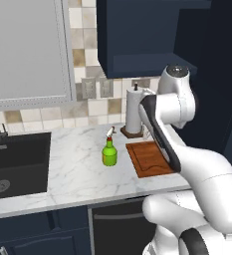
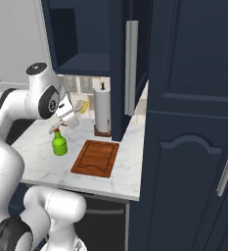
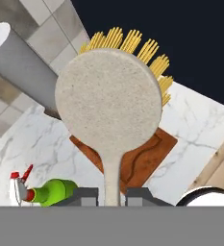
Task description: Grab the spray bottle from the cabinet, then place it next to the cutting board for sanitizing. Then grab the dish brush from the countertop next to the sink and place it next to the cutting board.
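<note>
The two-finger gripper [image 3: 112,196] was clamped on the slim handle of the pale tan round-headed dish brush [image 3: 108,108], its yellow bristles fanning out behind the head. In the right base view the gripper [image 2: 72,117] held the brush [image 2: 81,107] up in the air, above the white marble countertop [image 1: 72,174] and beside the white paper-towel roll [image 2: 102,108].

The small bright green spray bottle [image 1: 109,152] with its white-and-red top stood upright on the marble, just left of the reddish-brown grooved wooden cutting board [image 1: 150,159], not touching it. From the hand camera the bottle [image 3: 53,191] lay low left and the board [image 3: 142,153] sat directly under the brush head.

The towel roll stood on its holder at the board's far edge, near the tiled wall. The black rectangular sink [image 1: 15,164] sat well apart, at the left end of the countertop. The dark navy wall cabinet [image 1: 142,35] hung above the board
</note>
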